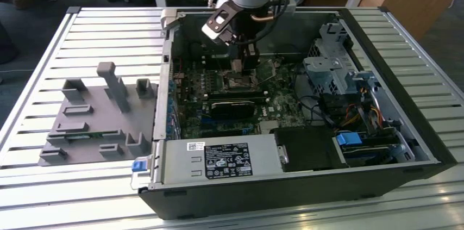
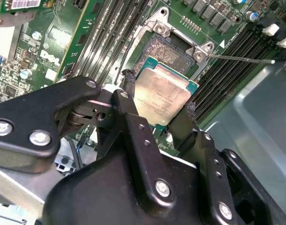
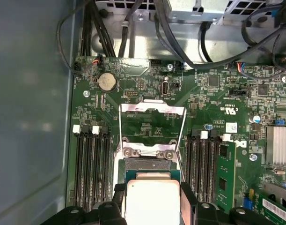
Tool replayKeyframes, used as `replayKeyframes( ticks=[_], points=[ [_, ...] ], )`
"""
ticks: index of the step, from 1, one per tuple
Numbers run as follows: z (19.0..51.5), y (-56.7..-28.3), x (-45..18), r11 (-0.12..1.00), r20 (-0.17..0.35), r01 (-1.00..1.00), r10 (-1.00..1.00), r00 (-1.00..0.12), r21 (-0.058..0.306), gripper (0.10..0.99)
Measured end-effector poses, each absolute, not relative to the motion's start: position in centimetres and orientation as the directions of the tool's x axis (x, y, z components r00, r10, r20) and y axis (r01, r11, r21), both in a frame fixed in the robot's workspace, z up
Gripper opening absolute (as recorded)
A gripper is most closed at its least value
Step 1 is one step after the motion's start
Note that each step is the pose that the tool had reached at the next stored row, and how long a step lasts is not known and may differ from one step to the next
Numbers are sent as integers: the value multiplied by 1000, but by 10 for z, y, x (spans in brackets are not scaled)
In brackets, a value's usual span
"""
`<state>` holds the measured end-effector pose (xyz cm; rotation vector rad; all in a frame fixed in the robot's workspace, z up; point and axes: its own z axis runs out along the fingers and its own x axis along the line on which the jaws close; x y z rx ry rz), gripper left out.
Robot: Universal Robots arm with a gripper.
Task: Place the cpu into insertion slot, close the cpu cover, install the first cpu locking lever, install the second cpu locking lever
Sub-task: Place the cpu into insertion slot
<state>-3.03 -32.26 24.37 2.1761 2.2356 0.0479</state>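
Observation:
My gripper (image 2: 157,93) is shut on the cpu (image 2: 164,98), a silver-topped square chip with a green rim, pinched at two opposite edges by the black fingers (image 2: 128,86). The chip hangs over the near part of the insertion slot (image 2: 168,49), whose dark pin field shows beyond it; whether they touch I cannot tell. In the first wrist view the cpu (image 3: 152,197) sits between the fingertips (image 3: 118,194), the insertion slot (image 3: 147,165) lies just past it, and the cpu cover (image 3: 152,109) is swung open over the board. A thin locking lever (image 2: 241,58) sticks out sideways. In the exterior view the gripper (image 1: 242,69) is down inside the case.
Long black memory slots (image 3: 89,164) flank the socket on both sides. A black heatsink-like block (image 1: 233,107) lies on the board near the socket. The case holds a power supply (image 1: 217,159), a drive cage (image 1: 333,72) and cables. A grey fixture plate (image 1: 98,116) sits at the exterior view's left.

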Motion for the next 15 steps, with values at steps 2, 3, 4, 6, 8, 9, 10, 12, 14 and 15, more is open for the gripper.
replayKeyframes(
  ticks=[2, 3, 4, 6, 8, 9, 10, 12, 14, 15],
  points=[
    [242, -322, -30, 27, 6, 999, 1000, -27, 37, 541],
    [242, -322, -30, 27, 6, 999, 1000, -27, 37, 541],
    [241, -322, -30, 27, 6, 999, 1000, -27, 37, 541],
    [241, -321, -30, 27, 6, 999, 1000, -27, 37, 541],
    [239, -321, -30, 27, 6, 999, 1000, -27, 37, 541],
    [239, -321, -30, 27, 6, 999, 1000, -27, 37, 541],
    [238, -321, -30, 27, 6, 999, 1000, -27, 37, 541],
    [236, -320, -30, 27, 6, 999, 1000, -27, 37, 541],
    [235, -320, -30, 27, 6, 999, 1000, -27, 37, 541],
    [234, -320, -30, 26, 6, 999, 1000, -27, 37, 541]
  ],
)
